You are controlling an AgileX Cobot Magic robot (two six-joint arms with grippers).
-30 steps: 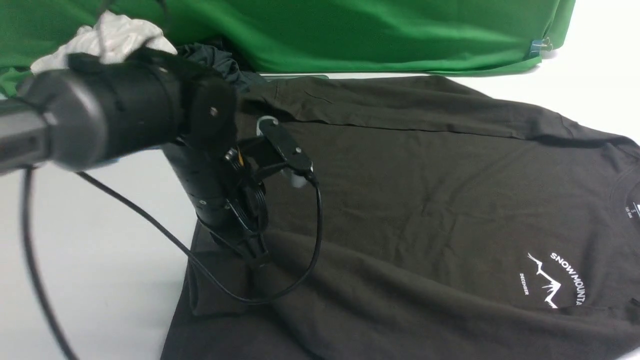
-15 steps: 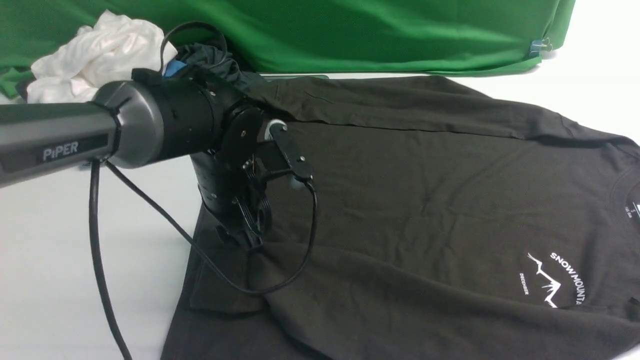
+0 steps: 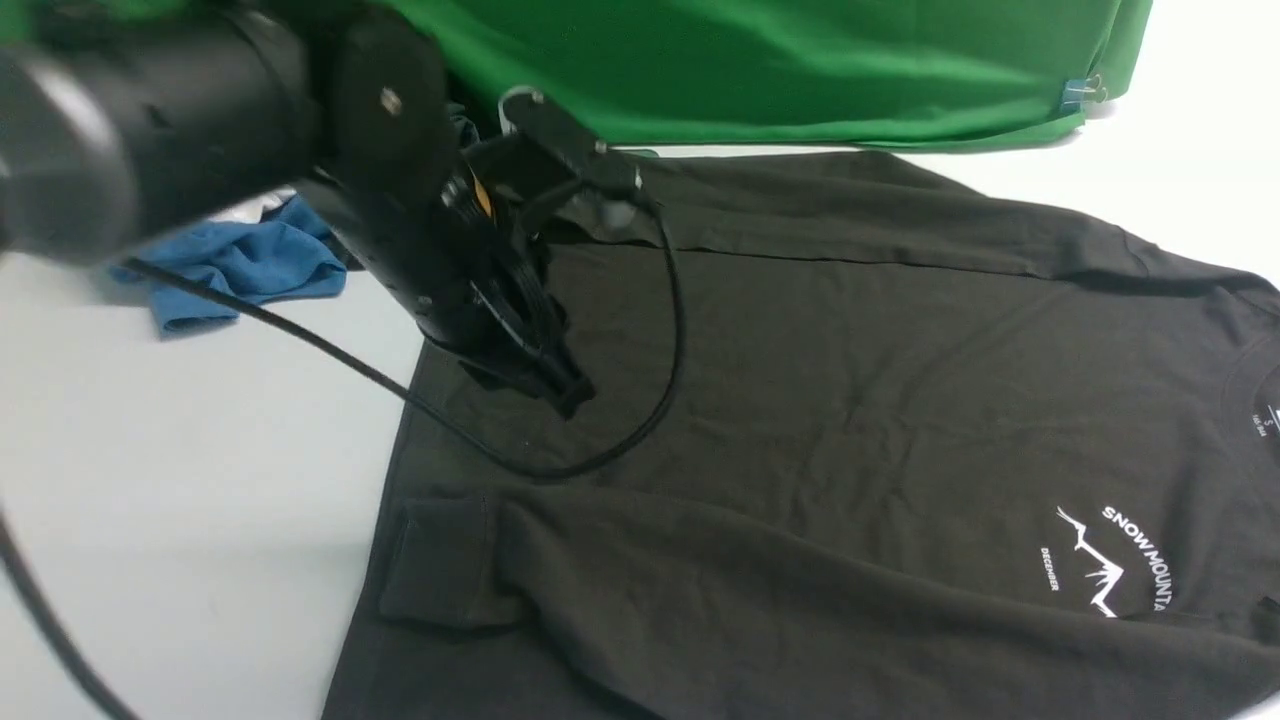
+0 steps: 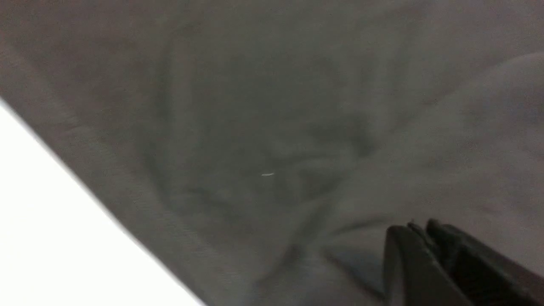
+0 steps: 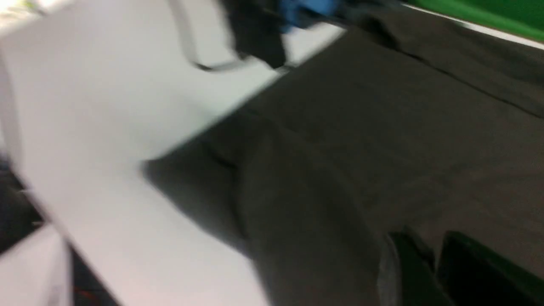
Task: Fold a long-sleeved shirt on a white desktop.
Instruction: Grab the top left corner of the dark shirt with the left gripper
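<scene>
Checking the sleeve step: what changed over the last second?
The left gripper let go of the near sleeve and lifted away over the long-sleeved shirt, now shut and empty. The sleeve stays laid across the hem; the shirt hasn't shifted on the white desktop.

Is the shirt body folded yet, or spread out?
Spread: the shirt lies flat at full length on the desktop, logo showing.

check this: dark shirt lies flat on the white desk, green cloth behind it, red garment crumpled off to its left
One thing is wrong: the crumpled garment is blue, not red, as the front view shows. The rest holds: the dark shirt lies flat on the white desk with the green cloth behind it.
</scene>
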